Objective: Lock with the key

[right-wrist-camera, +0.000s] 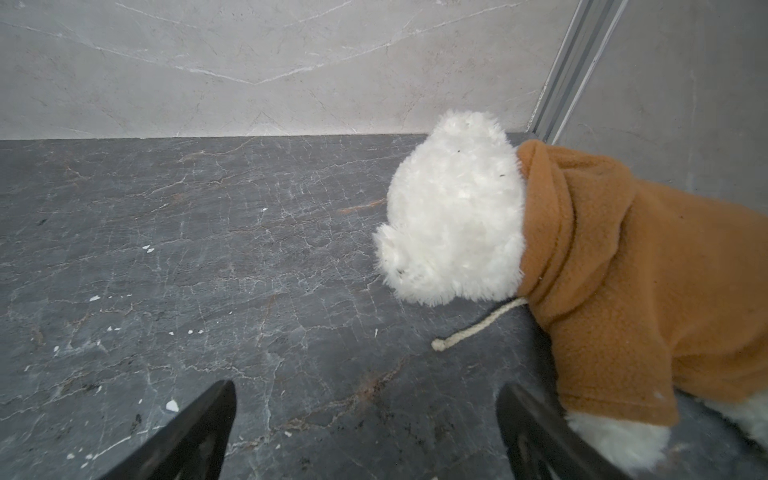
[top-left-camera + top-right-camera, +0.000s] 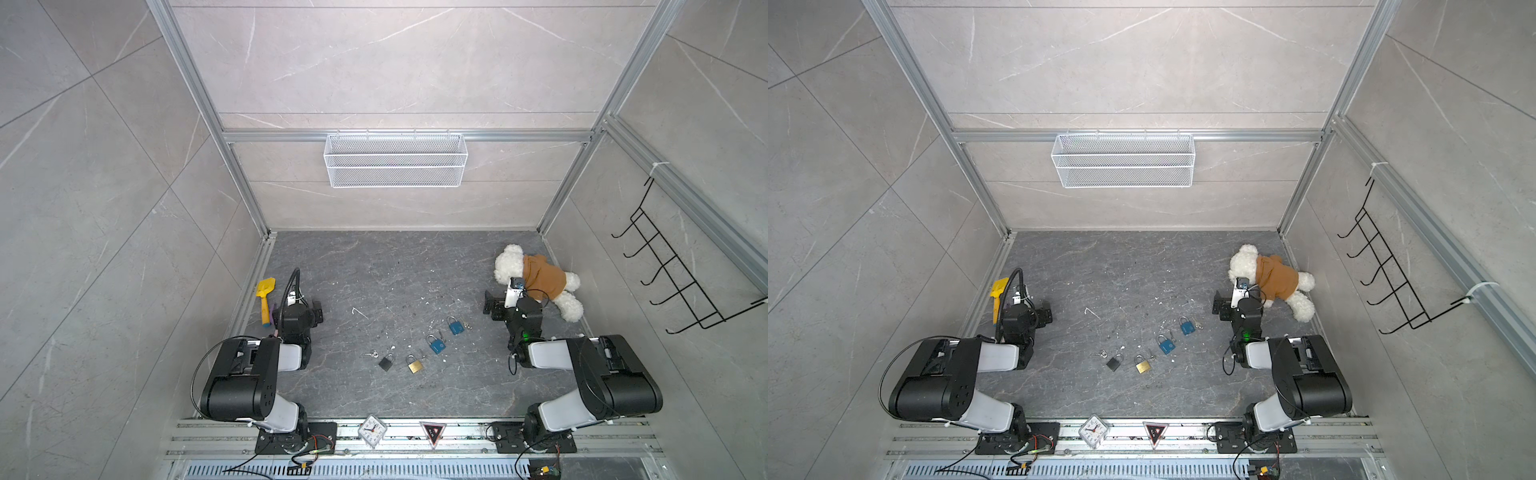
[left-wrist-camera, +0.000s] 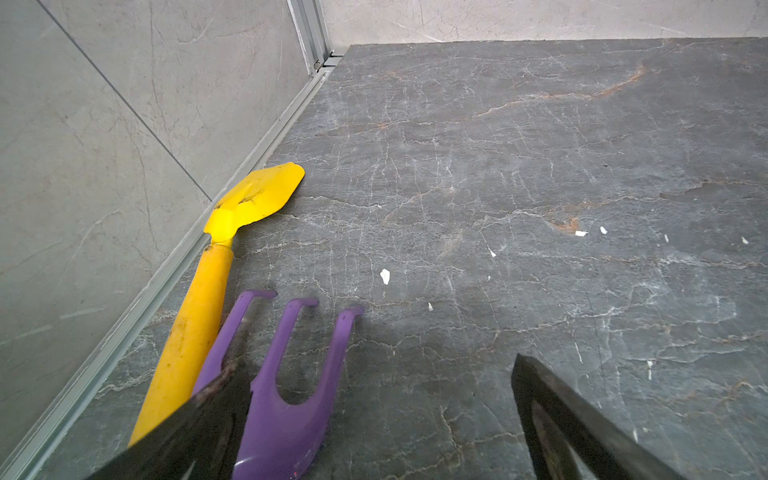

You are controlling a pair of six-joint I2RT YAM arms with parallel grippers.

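Several padlocks lie in a diagonal row on the dark table in both top views: a black one [image 2: 386,362], a brass one [image 2: 414,365] and two blue ones [image 2: 436,345] [image 2: 455,327]. A small key on a ring [image 2: 371,354] lies just left of the black padlock [image 2: 1113,363]. My left gripper [image 2: 318,311] [image 3: 374,361] hangs open over bare table at the left, far from the locks. On the right my other gripper [image 2: 492,305] [image 1: 366,386] is open too and holds nothing, beside the teddy bear. Neither wrist view shows a padlock or the key.
A yellow toy shovel [image 3: 216,266] and a purple toy rake [image 3: 282,395] lie by the left wall, close to the left fingers. A white teddy bear in a brown hoodie [image 2: 536,278] lies at back right. A wire basket [image 2: 395,160] and a hook rack [image 2: 673,270] hang on the walls.
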